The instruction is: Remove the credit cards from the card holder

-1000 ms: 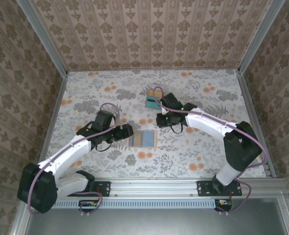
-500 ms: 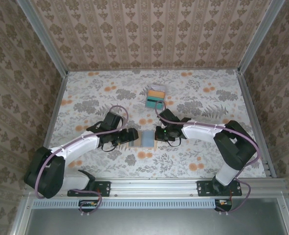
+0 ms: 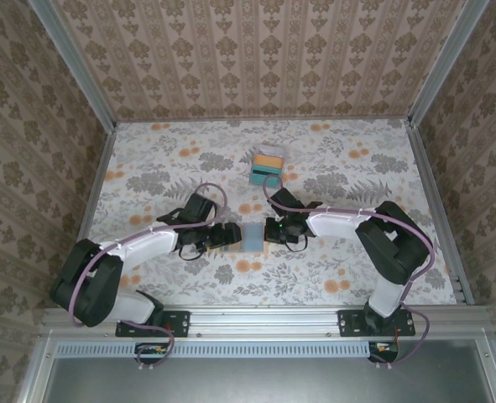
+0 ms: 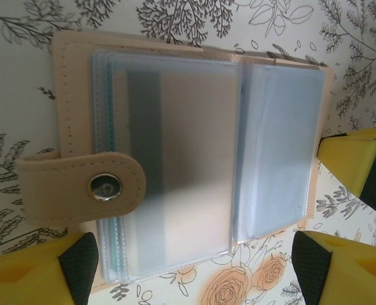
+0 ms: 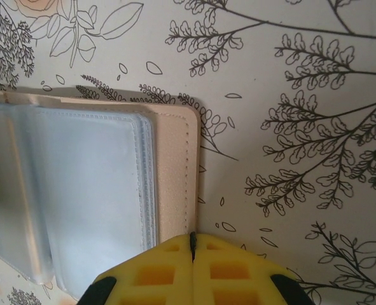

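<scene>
Left gripper [image 3: 224, 235] stands spread wide and grasps nothing. You see its yellow fingers [image 4: 38, 270] at the bottom corners of the left wrist view, one on each side of the card holder [image 4: 175, 159]. Right gripper [image 3: 270, 232] is clenched tight with what looks like the card holder's edge between its pads. In the right wrist view its closed tips [image 5: 192, 267] sit at the holder's tan edging [image 5: 175, 184].

- Card holder [image 3: 252, 237] lies open and flat on the floral table [image 3: 147, 168], mid-table between the two grippers.
- Clear sleeves [image 4: 270, 146] face up. Behind the left one there is what looks like a pale card with a dark stripe [image 4: 175, 165].
- A teal sliver shows at that sleeve's lower left edge.
- In the way: the snap tab [image 4: 79, 187], with its metal stud, folds over the left sleeve's outer edge.
- The right gripper's yellow tip also pokes in at the holder's right edge in the left wrist view.
- Credit cards [image 3: 267, 165] already out sit in a small stack well apart from the holder, toward the far side of the table. Orange and teal faces are showing.
- Around: patterned walls [image 3: 256, 59] on three sides and a metal rail [image 3: 256, 319] along the near edge, where both arm bases are bolted.
</scene>
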